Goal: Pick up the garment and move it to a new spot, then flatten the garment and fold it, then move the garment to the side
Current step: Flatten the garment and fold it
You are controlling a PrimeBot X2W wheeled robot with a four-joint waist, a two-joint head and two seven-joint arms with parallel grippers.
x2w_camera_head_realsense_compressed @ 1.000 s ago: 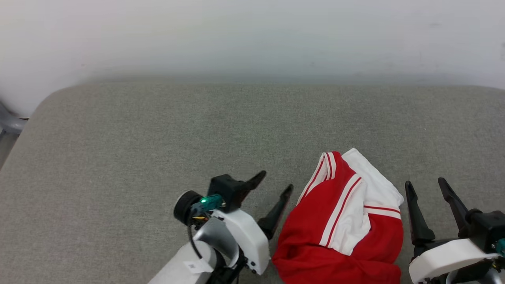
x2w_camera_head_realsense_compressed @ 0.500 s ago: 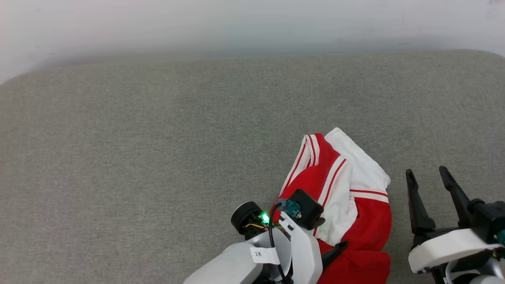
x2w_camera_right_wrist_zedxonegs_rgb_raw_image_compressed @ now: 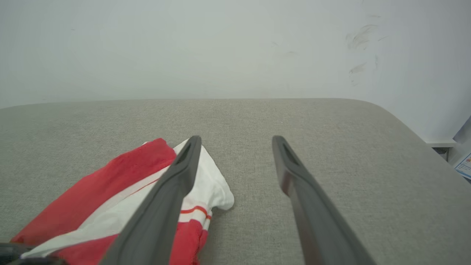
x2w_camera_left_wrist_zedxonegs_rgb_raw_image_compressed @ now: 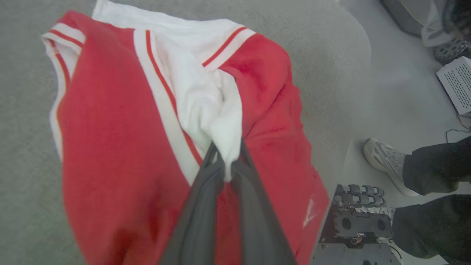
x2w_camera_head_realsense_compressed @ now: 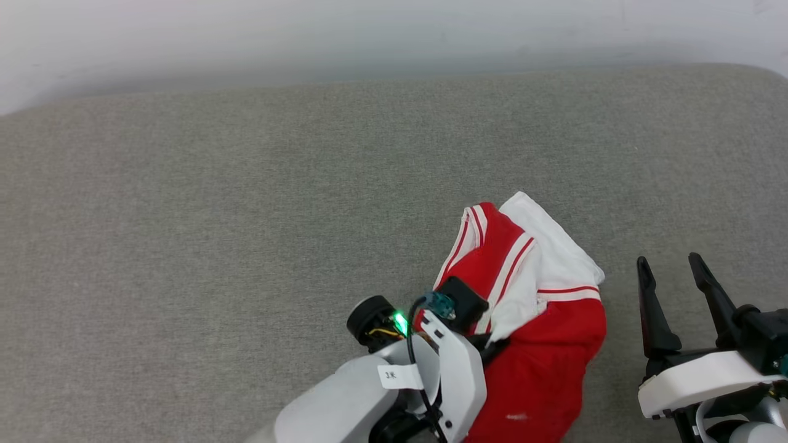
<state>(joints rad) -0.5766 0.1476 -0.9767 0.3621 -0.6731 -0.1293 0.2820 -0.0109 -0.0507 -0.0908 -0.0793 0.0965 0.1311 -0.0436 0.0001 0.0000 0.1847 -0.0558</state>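
Observation:
The garment (x2w_camera_head_realsense_compressed: 542,357), a red jersey with white, red-striped sleeve ends, lies crumpled on the grey cushion at the lower right of the head view. My left gripper (x2w_camera_head_realsense_compressed: 492,346) reaches over it from the left. In the left wrist view this gripper (x2w_camera_left_wrist_zedxonegs_rgb_raw_image_compressed: 227,148) is shut on a white fold of the garment (x2w_camera_left_wrist_zedxonegs_rgb_raw_image_compressed: 110,129), which bunches up between the fingers. My right gripper (x2w_camera_head_realsense_compressed: 671,271) stands open just right of the garment, apart from it. In the right wrist view the right gripper (x2w_camera_right_wrist_zedxonegs_rgb_raw_image_compressed: 237,141) is open over bare cushion, the garment (x2w_camera_right_wrist_zedxonegs_rgb_raw_image_compressed: 110,184) to its left.
The grey cushioned surface (x2w_camera_head_realsense_compressed: 246,215) stretches wide to the left and back, ending at a white wall (x2w_camera_head_realsense_compressed: 369,37). Past the cushion's edge, the left wrist view shows floor, a person's legs (x2w_camera_left_wrist_zedxonegs_rgb_raw_image_compressed: 430,184) with a pale shoe (x2w_camera_left_wrist_zedxonegs_rgb_raw_image_compressed: 382,162), and the robot's base (x2w_camera_left_wrist_zedxonegs_rgb_raw_image_compressed: 357,228).
My left gripper swung right onto the garment and shut on its white fold, bunching the cloth. The head camera shifted. The right gripper stayed open.

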